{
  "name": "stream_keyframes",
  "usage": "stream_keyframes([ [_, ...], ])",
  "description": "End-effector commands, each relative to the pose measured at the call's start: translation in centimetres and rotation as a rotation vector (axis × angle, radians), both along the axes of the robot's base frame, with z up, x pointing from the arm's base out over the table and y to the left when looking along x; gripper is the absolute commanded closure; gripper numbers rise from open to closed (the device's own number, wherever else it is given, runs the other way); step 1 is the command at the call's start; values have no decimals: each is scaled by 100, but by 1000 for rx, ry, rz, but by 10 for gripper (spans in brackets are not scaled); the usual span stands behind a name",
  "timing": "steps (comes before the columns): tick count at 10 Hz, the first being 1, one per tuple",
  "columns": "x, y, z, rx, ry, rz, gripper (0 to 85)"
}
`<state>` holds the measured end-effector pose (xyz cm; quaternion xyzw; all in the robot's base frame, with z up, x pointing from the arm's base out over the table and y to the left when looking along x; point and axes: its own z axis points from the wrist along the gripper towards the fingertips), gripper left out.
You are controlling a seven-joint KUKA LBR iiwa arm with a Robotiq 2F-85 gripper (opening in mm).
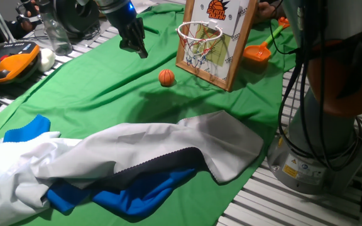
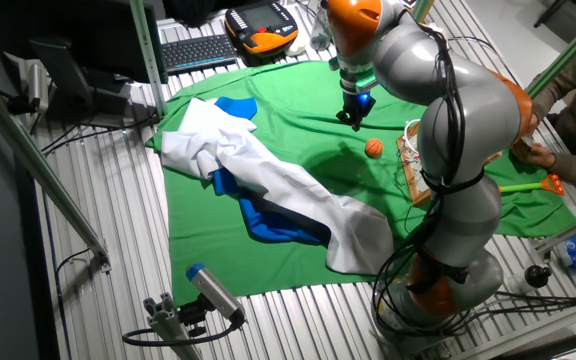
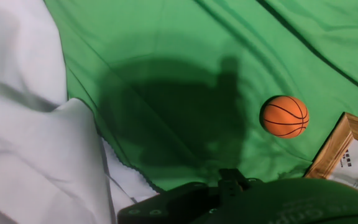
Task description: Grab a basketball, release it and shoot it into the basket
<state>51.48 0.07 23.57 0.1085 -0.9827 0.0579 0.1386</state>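
The basketball [image 1: 166,77] is a small orange ball with dark seams. It lies on the green cloth just left of the basket's foot, and it shows in the other fixed view [image 2: 373,147] and at the right of the hand view [image 3: 284,116]. The basket [image 1: 197,32] has a white rim and white net on a wood-framed backboard [image 1: 222,19]. It stands upright, and its frame corner [image 3: 337,146] shows in the hand view. My gripper [image 1: 138,49] hangs above the cloth, left of and behind the ball. Its fingers look closed and empty. It also shows in the other fixed view [image 2: 353,120].
A white and blue heap of cloth [image 1: 137,157] lies across the front of the green cloth [image 1: 105,94]. An orange toy shovel [image 1: 259,50] lies behind the backboard. My arm's base [image 1: 332,125] stands at the right. A pendant [image 1: 8,66] and a bottle [image 1: 54,34] sit at the far left.
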Motion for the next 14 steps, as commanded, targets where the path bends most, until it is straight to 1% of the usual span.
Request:
stream_keyframes([
  [1, 0, 0, 0, 0, -1, 0, 850],
  [5, -1, 0, 0, -1, -3, -4, 850],
  [7, -3, -1, -1, 5, -5, 4, 850],
  [9, -3, -1, -1, 2, -10, -9, 850],
  [13, -3, -1, -1, 9, -5, 5, 850],
  [14, -3, -1, -1, 6, -2, 6, 850],
])
